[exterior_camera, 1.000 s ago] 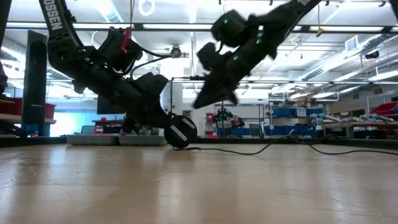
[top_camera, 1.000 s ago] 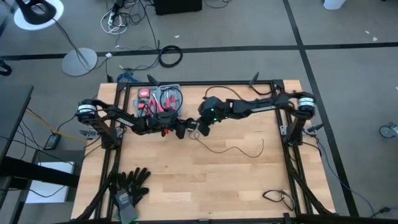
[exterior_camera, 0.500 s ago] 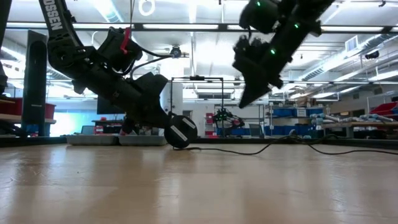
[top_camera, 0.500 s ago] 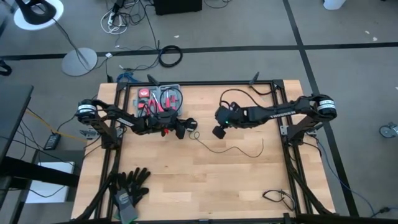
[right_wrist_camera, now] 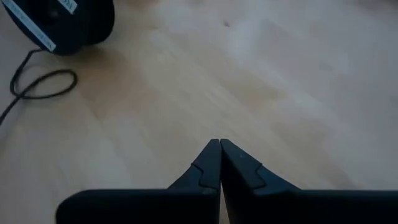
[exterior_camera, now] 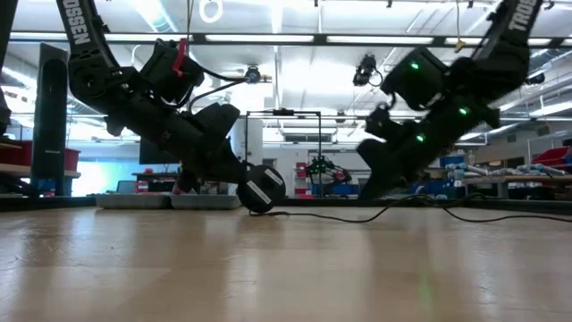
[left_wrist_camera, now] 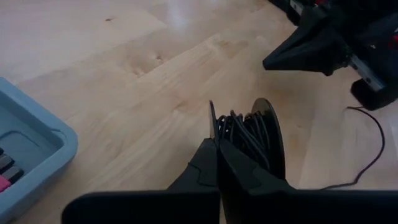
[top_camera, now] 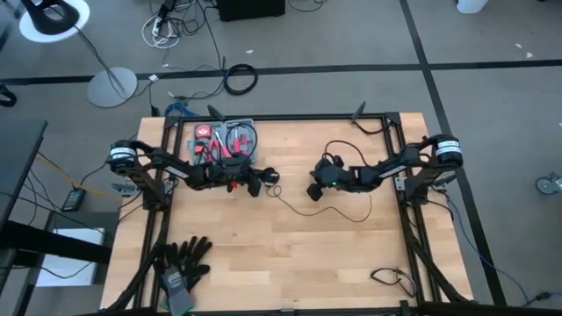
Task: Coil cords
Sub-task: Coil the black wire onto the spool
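- Your left gripper (left_wrist_camera: 217, 144) is pinched on the thin rim of the puck, at the coiled end of the cords (left_wrist_camera: 249, 134), low over the table (top_camera: 263, 254) near the grey tray (top_camera: 224, 140).
- Your right gripper (right_wrist_camera: 219, 144) is pressed together, empty, just above bare wood.
- The loose wire trails between both arms.

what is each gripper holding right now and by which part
The left gripper is shut on the spool, pinching the thin rim of one of its discs. The right gripper is shut on nothing above bare table.
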